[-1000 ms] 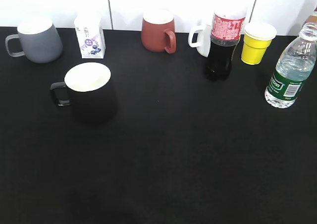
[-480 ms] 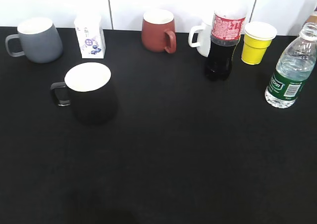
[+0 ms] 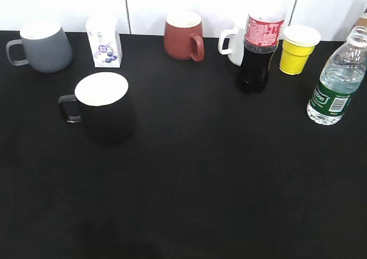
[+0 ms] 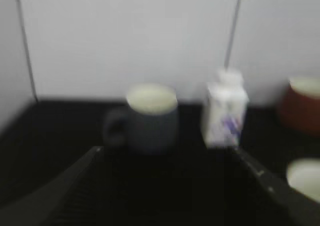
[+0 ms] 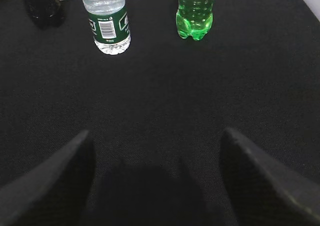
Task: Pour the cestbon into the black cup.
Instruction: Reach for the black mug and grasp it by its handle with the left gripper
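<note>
Both claws, left claw (image 4: 165, 186) and right claw (image 5: 155, 171), gape empty; nothing has shifted, so your clear ribbed green-labelled cestbon (image 3: 338, 78) and matte black cup (image 3: 106, 107) stand untouched.

Blurred frame: a grey mug (image 4: 150, 117) sits at center on the black tabletop (image 4: 55, 131), a carton (image 4: 223, 115) just right of it, a red mug (image 4: 301, 106) at the right edge; the claw (image 4: 165, 186) gapes wide.
</note>
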Tool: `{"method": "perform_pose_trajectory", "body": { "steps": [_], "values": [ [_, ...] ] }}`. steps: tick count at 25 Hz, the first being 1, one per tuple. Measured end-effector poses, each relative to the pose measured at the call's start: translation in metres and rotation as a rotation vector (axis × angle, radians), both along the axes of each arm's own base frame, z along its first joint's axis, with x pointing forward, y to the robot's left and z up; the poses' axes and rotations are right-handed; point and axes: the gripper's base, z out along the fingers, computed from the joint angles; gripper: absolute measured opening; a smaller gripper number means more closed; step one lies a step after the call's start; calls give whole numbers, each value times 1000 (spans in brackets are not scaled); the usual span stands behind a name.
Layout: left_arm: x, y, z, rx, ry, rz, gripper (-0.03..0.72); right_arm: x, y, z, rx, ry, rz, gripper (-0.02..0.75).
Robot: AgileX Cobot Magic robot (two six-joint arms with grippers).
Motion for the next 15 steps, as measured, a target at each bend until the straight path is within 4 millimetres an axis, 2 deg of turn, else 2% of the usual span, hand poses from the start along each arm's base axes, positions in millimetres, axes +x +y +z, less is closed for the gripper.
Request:
{"method": "perform_pose_trajectory", "body": {
  "steps": [4,9,12,15],
  "values": [
    [7,-20,-39,28,176,-103,547,0,0,0,0,0,0,585],
    [31,-33,-76,11,99,-178,528,0,0,0,0,0,0,586],
    [35,-35,-89,-16,101,-180,514,0,0,0,0,0,0,586],
    [35,-35,-90,-19,102,-181,513,0,0,0,0,0,0,585]
  ]
}}
